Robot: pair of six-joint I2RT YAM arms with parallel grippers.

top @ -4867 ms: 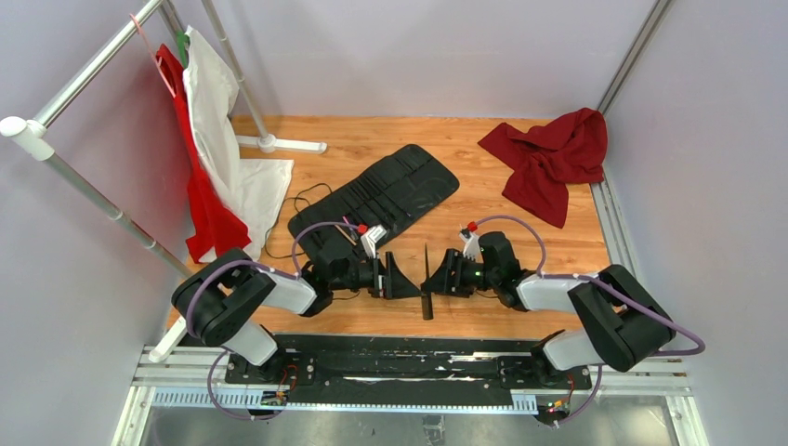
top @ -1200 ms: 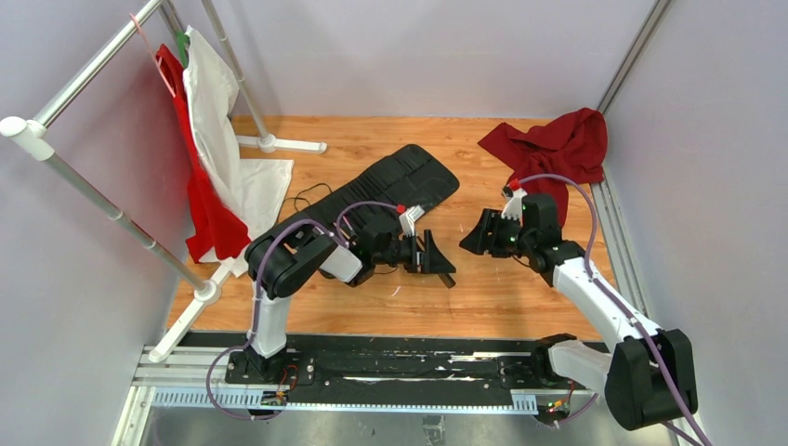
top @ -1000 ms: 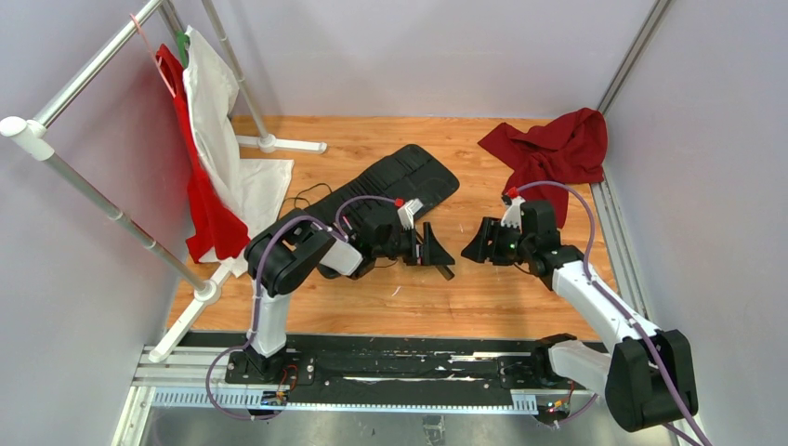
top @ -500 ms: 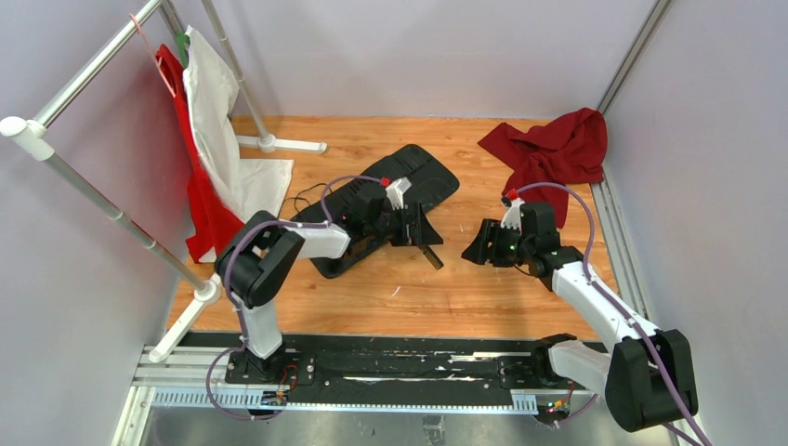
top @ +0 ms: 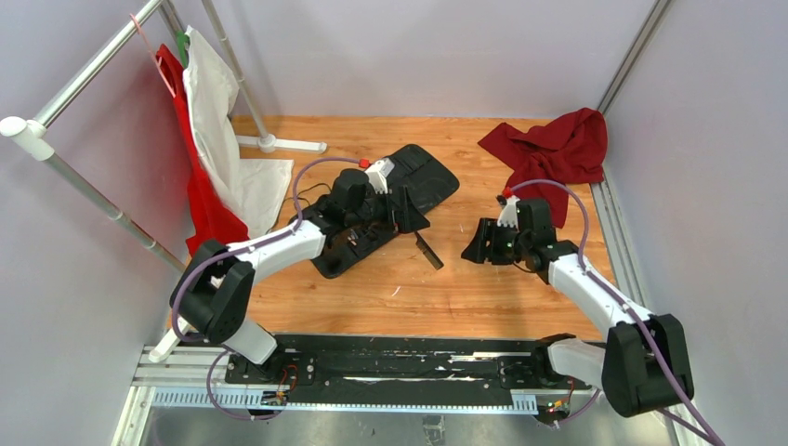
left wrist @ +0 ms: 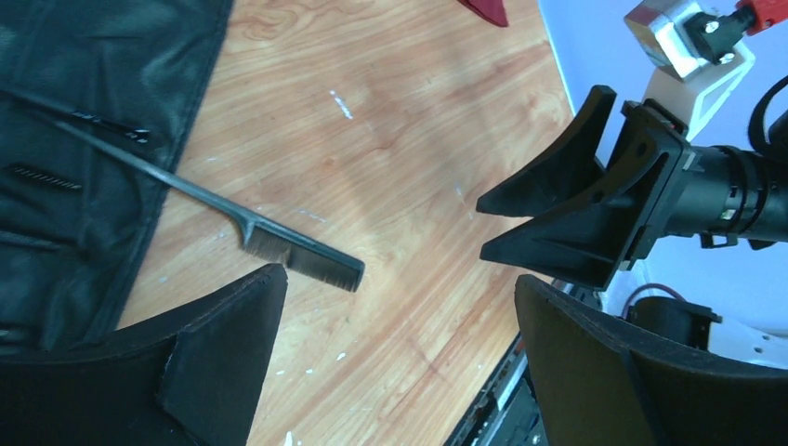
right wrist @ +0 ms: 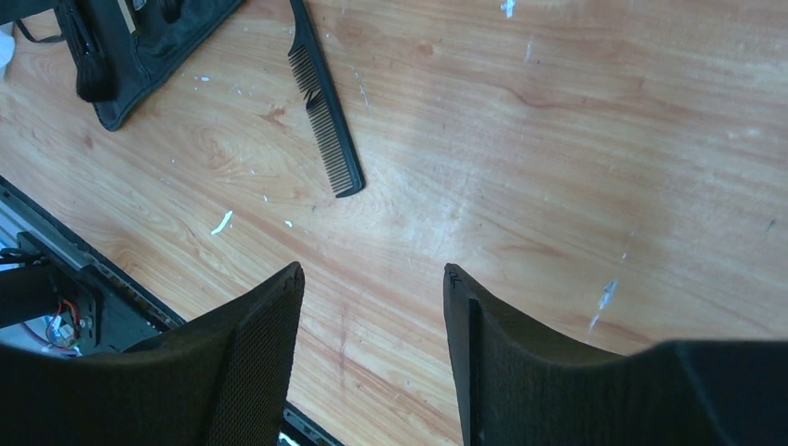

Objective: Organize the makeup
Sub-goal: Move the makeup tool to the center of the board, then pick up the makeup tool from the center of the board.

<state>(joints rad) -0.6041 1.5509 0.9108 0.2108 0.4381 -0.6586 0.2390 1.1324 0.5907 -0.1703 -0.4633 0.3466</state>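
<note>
My left pincer [left wrist: 400, 288] gapes wide with nothing in it. The comb [left wrist: 279, 243] lies just beyond one finger, its thin handle running onto the roll-up case [left wrist: 74, 102]. My right pincer [right wrist: 372, 274] is spread too, empty, with the comb ahead-left of it.
</note>
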